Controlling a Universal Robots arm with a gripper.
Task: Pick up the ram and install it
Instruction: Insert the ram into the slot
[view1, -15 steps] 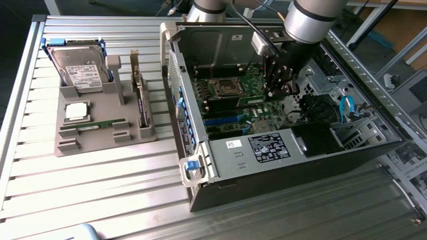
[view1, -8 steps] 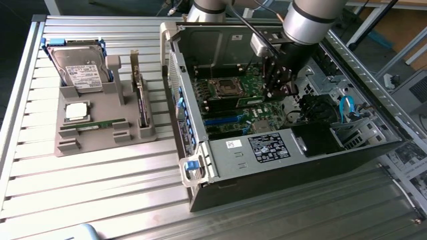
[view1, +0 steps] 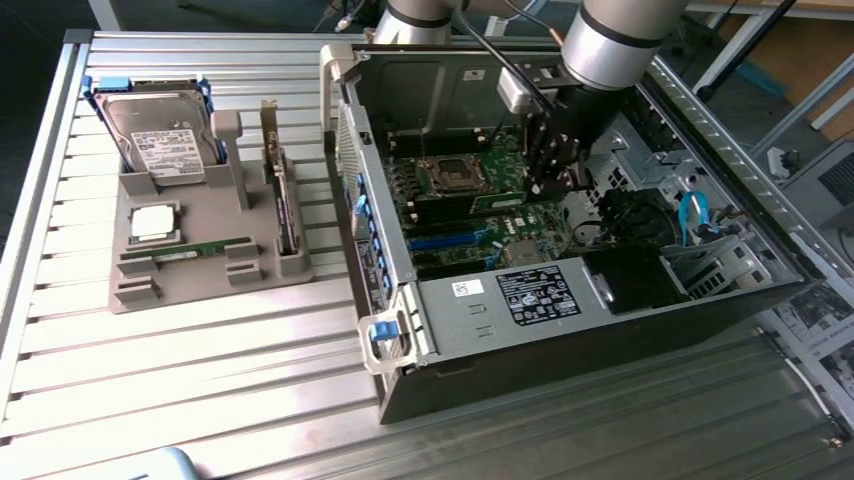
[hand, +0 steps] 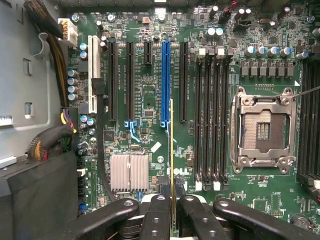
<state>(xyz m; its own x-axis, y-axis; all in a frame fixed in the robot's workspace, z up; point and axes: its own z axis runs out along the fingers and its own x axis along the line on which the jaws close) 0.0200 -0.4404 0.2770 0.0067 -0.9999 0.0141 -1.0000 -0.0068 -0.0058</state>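
My gripper (hand: 171, 194) hangs inside the open computer case (view1: 441, 310), which lies on its side on a slatted metal table (view1: 200, 380). The gripper is clamped on the ram (hand: 172, 150). In the wrist view the stick is seen edge-on, as a thin gold-tinted line reaching out from between my two black fingers (hand: 159, 215).

The ram is in the air above the motherboard (hand: 150, 95), not seated. It hangs over the strip of board just beside the blue expansion slot (hand: 165, 82), with a small silver heatsink (hand: 130, 171) off to its left in the wrist view. The four black memory slots (hand: 212, 115) lie further across, between the ram and the empty processor socket (hand: 262, 130). The stick runs parallel to those slots but is off to one side of them.

In the exterior view, a grey parts holder (view1: 200, 280) stands right beside the case, near the table's edge on the exterior view's left.

I judge the pick-up done and the step in hand to be lining the stick up over a slot. To my mind that calls for a sideways shift toward the socket with the stick kept parallel and upright, its edge centred over one slot, then a straight, even press. I cannot tell whether the slot latches are open.
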